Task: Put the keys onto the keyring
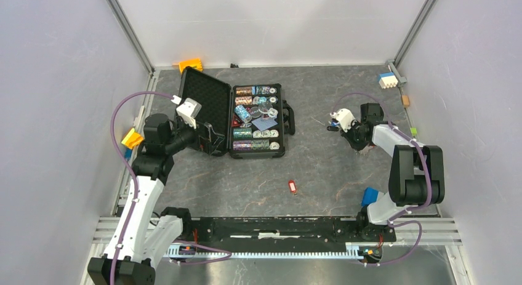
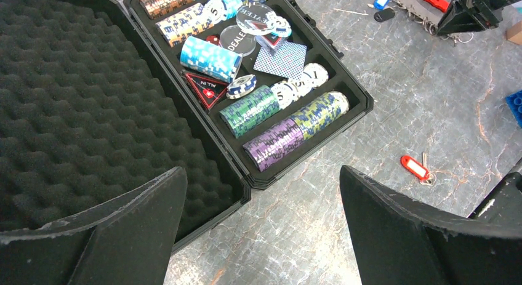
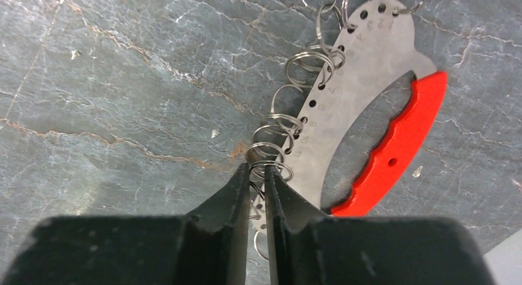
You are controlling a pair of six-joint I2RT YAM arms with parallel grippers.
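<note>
The grey counter (image 1: 320, 174) carried an open poker chip case (image 1: 206, 100), which sat just ahead and right of the left gripper (image 2: 261, 174). That gripper hung wide apart and held nothing. Far across from it, the right gripper (image 3: 257, 170) was low over the counter with its 2 fingers (image 3: 228, 199) drawn to a narrow slit, a split ring (image 3: 277, 164) pinched between them. That ring hung from the edge of a steel plate (image 3: 363, 82) with numbered holes and a red grip (image 3: 400, 137), lying just ahead and right of this gripper. The keyring (image 2: 415, 168), with its red tag, lay loose on the counter behind and right of the left gripper, well apart from the right gripper. A blue-headed key (image 2: 381, 0) lay near the right gripper, beside the plate. I could not find the red-headed key.

This looked like an early step, as only 1 key appeared to be on the tagged ring. The next move likely called for lifting 1 key clear of the clutter and carrying it to the keyring, with the other gripper steadying the ring.
</note>
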